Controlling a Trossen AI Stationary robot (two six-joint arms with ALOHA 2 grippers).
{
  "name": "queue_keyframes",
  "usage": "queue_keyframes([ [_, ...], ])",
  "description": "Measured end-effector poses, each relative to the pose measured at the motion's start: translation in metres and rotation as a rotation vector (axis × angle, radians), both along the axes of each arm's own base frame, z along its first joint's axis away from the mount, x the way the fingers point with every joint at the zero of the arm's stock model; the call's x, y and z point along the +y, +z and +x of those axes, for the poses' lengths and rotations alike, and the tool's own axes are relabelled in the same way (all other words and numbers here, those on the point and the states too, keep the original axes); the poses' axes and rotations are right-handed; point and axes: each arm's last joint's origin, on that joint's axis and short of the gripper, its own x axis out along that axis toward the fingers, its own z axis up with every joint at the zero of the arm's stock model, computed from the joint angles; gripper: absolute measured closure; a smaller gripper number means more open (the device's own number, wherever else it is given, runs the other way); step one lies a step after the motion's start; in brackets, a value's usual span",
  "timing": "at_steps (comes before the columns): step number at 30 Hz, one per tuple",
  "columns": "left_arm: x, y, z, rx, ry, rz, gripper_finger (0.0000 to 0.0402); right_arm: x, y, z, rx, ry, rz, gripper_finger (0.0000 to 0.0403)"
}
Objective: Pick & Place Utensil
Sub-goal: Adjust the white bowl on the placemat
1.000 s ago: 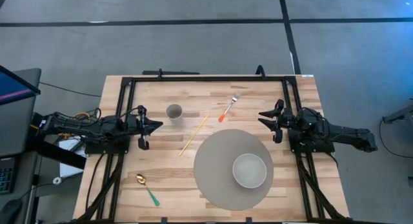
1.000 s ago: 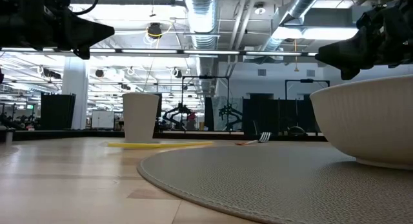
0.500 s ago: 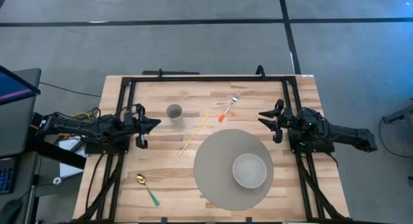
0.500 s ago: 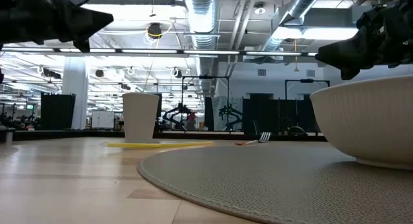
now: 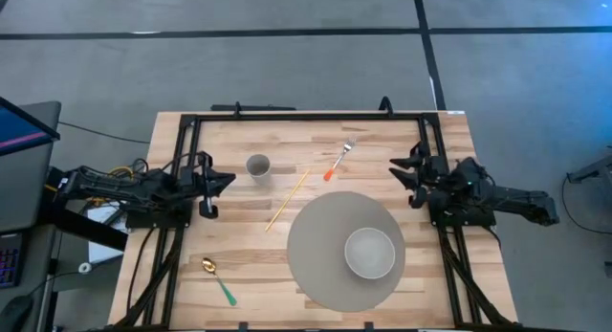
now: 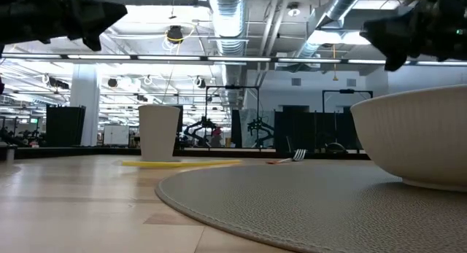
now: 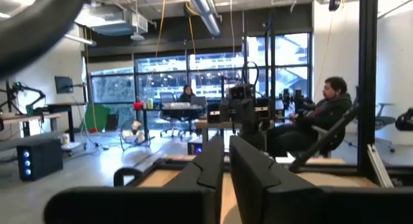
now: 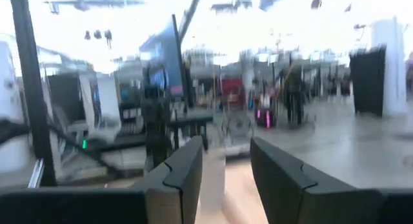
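The fork (image 5: 338,161) is seen lying on the tabletop (image 5: 239,246) just beyond the round mat (image 5: 345,251), between a chopstick (image 5: 287,200) and the right claw (image 5: 409,177), untouched. That claw is held above the tabletop's right side, fingers parted and empty. The left claw (image 5: 210,183) is raised near the cup (image 5: 257,166), nearly closed on nothing. A bowl (image 5: 369,253) is set on the mat; a spoon (image 5: 217,279) lies at the near left.

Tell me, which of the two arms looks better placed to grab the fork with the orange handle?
Probably the right. Its gripper hangs, fingers open, near the fork at the table's far side. The left gripper sits beyond the cup, farther off.
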Motion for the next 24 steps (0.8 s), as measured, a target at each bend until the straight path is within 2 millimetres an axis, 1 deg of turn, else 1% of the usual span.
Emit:
queue_keyframes([
  [2, 0.0, 0.004, 0.0, -0.006, 0.001, -0.001, 0.0355, 0.001, 0.006, -0.002, -0.07, 0.019, -0.006, 0.0278],
  [6, -0.001, 0.017, 0.004, -0.004, 0.002, 0.0, 0.0316, 0.009, 0.012, -0.003, -0.109, 0.215, -0.051, 0.0278],
  [10, -0.002, 0.034, 0.012, 0.014, 0.014, 0.037, 0.0278, 0.012, 0.026, 0.002, -0.078, 0.24, -0.041, 0.0278],
  [13, -0.003, 0.046, 0.022, 0.044, 0.033, 0.076, 0.0254, 0.015, 0.045, 0.012, 0.012, 0.275, -0.027, 0.0278],
  [16, -0.004, 0.055, 0.036, 0.096, 0.091, 0.092, 0.0236, 0.019, 0.065, 0.03, 0.173, 0.311, 0.014, 0.0278],
  [18, -0.003, 0.057, 0.045, 0.135, 0.157, 0.081, 0.0228, 0.023, 0.077, 0.045, 0.323, 0.328, 0.072, 0.0278],
  [20, -0.003, 0.056, 0.052, 0.172, 0.209, 0.076, 0.0223, 0.026, 0.085, 0.057, 0.488, 0.317, 0.154, 0.0278],
  [22, -0.003, 0.052, 0.059, 0.211, 0.226, 0.081, 0.0222, 0.032, 0.084, 0.073, 0.678, 0.308, 0.228, 0.0278],
  [24, -0.004, 0.047, 0.064, 0.246, 0.226, 0.09, 0.0223, 0.04, 0.076, 0.089, 0.846, 0.304, 0.282, 0.0278],
])
